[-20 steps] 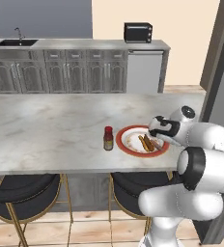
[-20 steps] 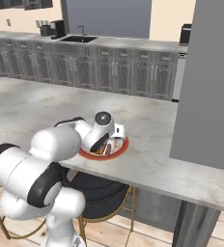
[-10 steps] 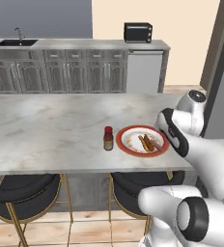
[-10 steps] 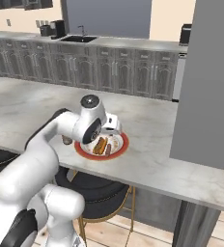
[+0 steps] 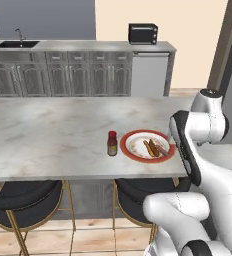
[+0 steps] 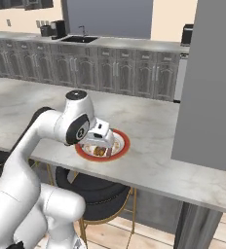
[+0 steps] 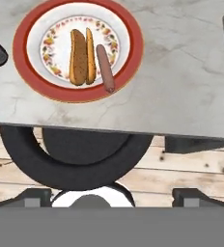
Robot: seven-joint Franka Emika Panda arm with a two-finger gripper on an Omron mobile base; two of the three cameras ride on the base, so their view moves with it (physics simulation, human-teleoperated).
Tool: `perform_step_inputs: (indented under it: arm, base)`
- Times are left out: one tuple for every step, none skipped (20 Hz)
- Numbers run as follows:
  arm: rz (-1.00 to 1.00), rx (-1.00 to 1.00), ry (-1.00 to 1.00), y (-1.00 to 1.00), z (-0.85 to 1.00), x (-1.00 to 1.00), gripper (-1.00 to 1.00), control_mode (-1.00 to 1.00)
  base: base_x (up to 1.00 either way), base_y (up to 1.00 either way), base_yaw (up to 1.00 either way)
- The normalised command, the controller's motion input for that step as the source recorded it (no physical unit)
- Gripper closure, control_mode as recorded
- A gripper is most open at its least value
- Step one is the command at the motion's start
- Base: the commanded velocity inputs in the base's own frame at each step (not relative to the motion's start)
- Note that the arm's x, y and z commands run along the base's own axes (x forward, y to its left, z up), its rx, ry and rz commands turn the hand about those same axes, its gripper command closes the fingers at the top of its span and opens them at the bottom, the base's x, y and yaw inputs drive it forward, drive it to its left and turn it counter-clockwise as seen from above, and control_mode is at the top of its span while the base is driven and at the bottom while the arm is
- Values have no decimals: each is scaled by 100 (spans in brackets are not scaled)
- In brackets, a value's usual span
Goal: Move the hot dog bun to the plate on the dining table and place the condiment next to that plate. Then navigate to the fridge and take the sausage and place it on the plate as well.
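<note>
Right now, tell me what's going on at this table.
The robot arm's gripper hangs open above the dining table, holding nothing. On the plate lie the hot dog bun and, right beside it, the sausage. The condiment stands upright on the table just beside the plate. Judging by how things lie, every item is in place and nothing looks left to carry.

arm bent, hand [image 6: 102,142] open, empty

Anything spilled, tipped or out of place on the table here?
Nothing stands out. The hot dog bun and sausage lie side by side on the plate, and the condiment stands upright beside it.
</note>
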Motion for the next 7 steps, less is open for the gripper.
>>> perform_step_inputs:
  arm:
    - [-5,0,9,6,-28,-100,-100,-100]
    - [-5,0,6,10,-34,-100,-100,-100]
    - [-5,0,3,14,-41,-100,-100,-100]
    - [-5,0,0,17,-48,-100,-100,-100]
    - [-4,0,0,17,-51,-100,-100,-100]
    - [-3,0,0,19,-51,-100,-100,-100]
    - [-1,0,-5,24,-51,-100,-100,-100]
  base:
    - [0,0,0]
    - [0,0,0]
    - [0,0,0]
    - [0,0,0]
    - [0,0,0]
    - [0,0,0]
    - [0,0,0]
